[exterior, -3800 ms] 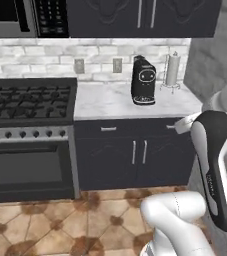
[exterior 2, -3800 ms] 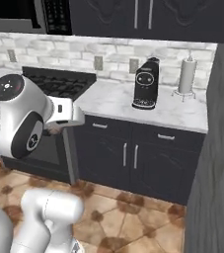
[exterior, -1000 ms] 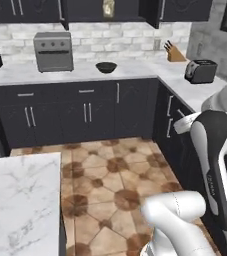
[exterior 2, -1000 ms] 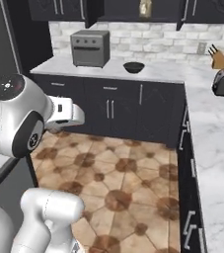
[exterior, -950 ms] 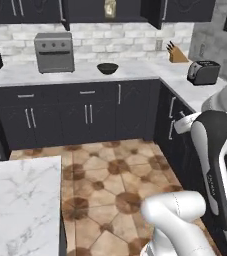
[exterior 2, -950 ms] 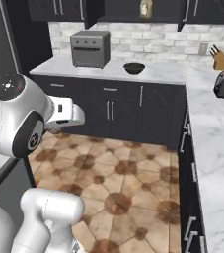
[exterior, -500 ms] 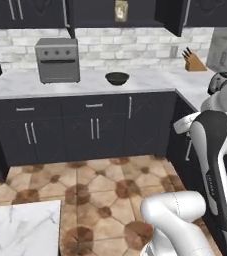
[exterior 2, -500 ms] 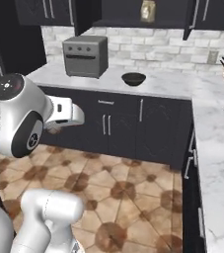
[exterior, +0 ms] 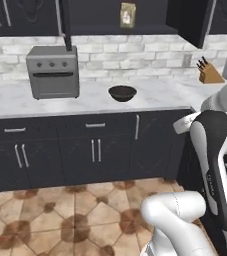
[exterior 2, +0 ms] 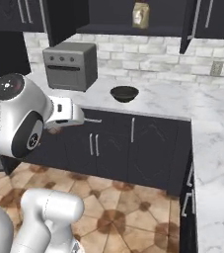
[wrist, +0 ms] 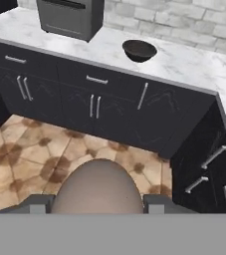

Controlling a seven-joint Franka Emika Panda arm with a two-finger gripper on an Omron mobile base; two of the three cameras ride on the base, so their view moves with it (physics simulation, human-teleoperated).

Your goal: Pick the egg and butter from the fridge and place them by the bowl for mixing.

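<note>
From the left base view, the round, shallow, dark brown-black bowl (exterior: pixel 122 93) sits on the white marble surface (exterior: pixel 85 99), right of the grey box-shaped toaster oven (exterior: pixel 53 71) and well apart from it. A wooden knife block (exterior: pixel 209 72) stands far to the right, and a tan paper bag (exterior: pixel 128 15) rests on the open shelf above the bowl. The white arm rises at the lower right, folded close to the base.

From the right base view, the same bowl (exterior 2: pixel 124 93) lies on the far surface, with bare marble on either side of it. The arm's hand reaches rightward at mid-height, well short of the cabinets.

In the hand view, the small oval greyish-brown egg (wrist: pixel 97 189) bulges up between the two grey fingers (wrist: pixel 37 203), which pinch it from either side. Its long axis seems to run up the picture, one rounded end pointing toward the bowl (wrist: pixel 139 50) and the dark cabinet fronts beyond the tiled floor, though the lower end is hidden.

By my reading, the step in hand is carrying the egg to the surface. The next move calls for closing on the cabinets, reaching over the marble and setting the egg down just beside the bowl, gently, since it may roll. The butter is yet to be fetched.
</note>
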